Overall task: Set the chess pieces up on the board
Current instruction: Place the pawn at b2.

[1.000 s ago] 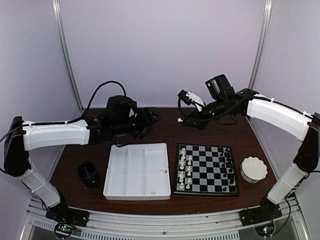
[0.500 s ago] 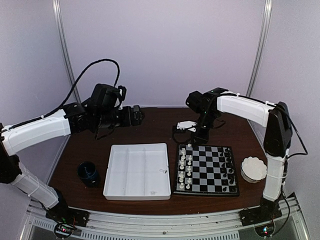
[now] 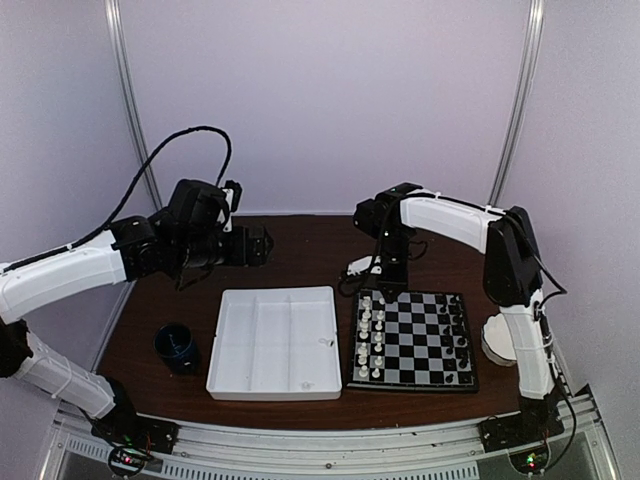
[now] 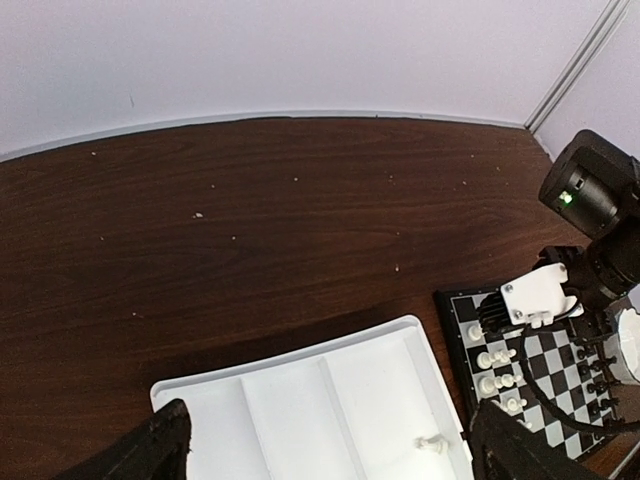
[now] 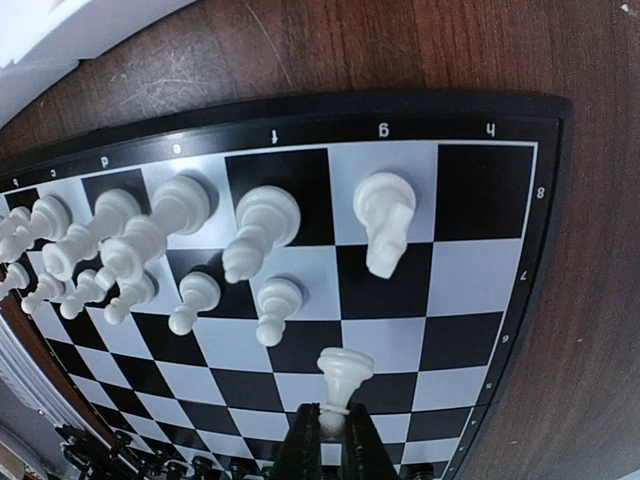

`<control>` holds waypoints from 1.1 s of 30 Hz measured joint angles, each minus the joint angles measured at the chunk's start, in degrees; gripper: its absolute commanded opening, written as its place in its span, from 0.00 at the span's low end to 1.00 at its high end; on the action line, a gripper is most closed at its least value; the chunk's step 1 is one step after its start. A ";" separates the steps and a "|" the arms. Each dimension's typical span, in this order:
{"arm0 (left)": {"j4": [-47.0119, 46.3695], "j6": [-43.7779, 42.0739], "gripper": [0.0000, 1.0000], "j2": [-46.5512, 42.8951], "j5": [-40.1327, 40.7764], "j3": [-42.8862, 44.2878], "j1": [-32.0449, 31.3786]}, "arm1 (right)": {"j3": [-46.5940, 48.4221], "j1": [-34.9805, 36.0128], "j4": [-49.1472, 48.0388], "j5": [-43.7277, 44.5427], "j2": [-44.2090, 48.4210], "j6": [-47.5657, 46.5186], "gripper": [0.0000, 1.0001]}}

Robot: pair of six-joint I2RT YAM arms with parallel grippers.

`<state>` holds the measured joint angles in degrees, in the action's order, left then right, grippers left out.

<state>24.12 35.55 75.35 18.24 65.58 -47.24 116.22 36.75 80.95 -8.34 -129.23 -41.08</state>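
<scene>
Right tool (image 5: 330,420) nipping a white pawn (image 5: 343,378) above the board (image 5: 482,190); left tool (image 4: 330,445) spread wide. Black ranks (image 3: 458,340) seemingly full, white nearly; two chessmen (image 4: 430,443) lying in tray (image 4: 290,400).

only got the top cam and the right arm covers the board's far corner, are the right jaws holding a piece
Observer: Yes. In the right wrist view the right jaws are shut on a white pawn, held over the board near the g and h files.
Operator: which squares near it are bare
Observer: In the white back row the h corner square is bare, and no pawn stands in front of the white piece on g.
Operator: left jaws got anything
Observer: No. The left wrist view shows the left jaws wide open with nothing between them, and the white tray in view beyond them.
</scene>
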 measured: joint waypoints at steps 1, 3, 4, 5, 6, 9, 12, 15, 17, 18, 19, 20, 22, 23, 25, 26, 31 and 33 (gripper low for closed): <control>0.00 -0.11 0.98 -0.13 0.13 -0.13 0.00 | 0.66 0.13 0.52 0.33 -0.66 -0.11 0.01; 0.02 -0.22 0.98 -0.22 0.35 -0.48 0.00 | 1.31 0.26 1.16 0.83 -1.55 -0.26 0.02; 0.02 -0.28 0.98 -0.22 0.46 -0.61 0.00 | 1.53 0.28 1.42 0.94 -1.84 -0.35 0.02; 0.04 -0.35 0.98 -0.22 0.52 -0.70 0.00 | 1.60 0.39 1.70 1.01 -2.01 -0.55 0.02; 0.04 -0.37 0.98 -0.22 0.63 -0.76 0.00 | 1.60 0.46 1.84 1.11 -2.10 -0.59 0.02; 0.02 -0.39 0.98 -0.22 0.68 -0.76 0.00 | 1.88 0.52 2.27 1.60 -2.49 -0.70 0.02; 0.02 -0.39 0.98 -0.22 0.68 -0.81 0.00 | 2.62 0.52 2.45 2.23 -3.41 -0.66 0.02; 0.00 -0.37 0.98 -0.22 0.68 -1.11 0.00 | 2.80 0.50 2.43 2.62 -4.26 -0.59 0.03; 0.02 -0.37 0.98 -0.22 0.68 -1.44 0.00 | 2.80 0.50 2.40 2.84 -4.76 -0.55 0.03; 0.11 -0.37 0.98 -0.22 0.66 -1.53 0.00 | 2.80 0.52 2.40 2.91 -4.96 -0.55 0.03; 0.20 -0.35 0.98 -0.22 0.66 -1.55 0.00 | 2.89 0.52 2.40 3.02 -5.11 -0.52 0.03; 0.17 -0.35 0.98 -0.22 0.66 -1.55 0.00 | 3.10 0.52 2.40 3.08 -5.31 -0.52 0.03; 0.15 -0.35 0.97 -0.22 0.63 -1.55 0.00 | 3.65 0.52 2.40 3.21 -5.60 -0.50 0.04; 0.17 -0.35 0.98 -0.22 0.63 -1.57 0.00 | 3.78 0.52 2.23 3.28 -5.64 -0.50 0.04; 0.15 -0.33 0.98 -0.22 0.63 -1.57 0.00 | 4.07 0.52 2.21 3.30 -5.73 -0.48 0.05; 0.13 -0.33 0.98 -0.22 0.63 -1.62 0.00 | 4.28 0.52 2.21 3.30 -5.81 -0.46 0.06; 0.15 -0.31 0.98 -0.22 0.59 -2.23 0.00 | 4.31 0.52 1.99 3.32 -5.90 0.07 0.12; 0.17 -0.31 0.98 -0.22 0.59 -2.36 0.00 | 4.31 0.52 1.97 3.37 -6.01 0.31 0.15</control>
<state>24.29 35.24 75.13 18.83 63.22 -47.24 120.53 37.28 82.91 -4.97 -135.24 -40.77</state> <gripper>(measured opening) 0.975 0.118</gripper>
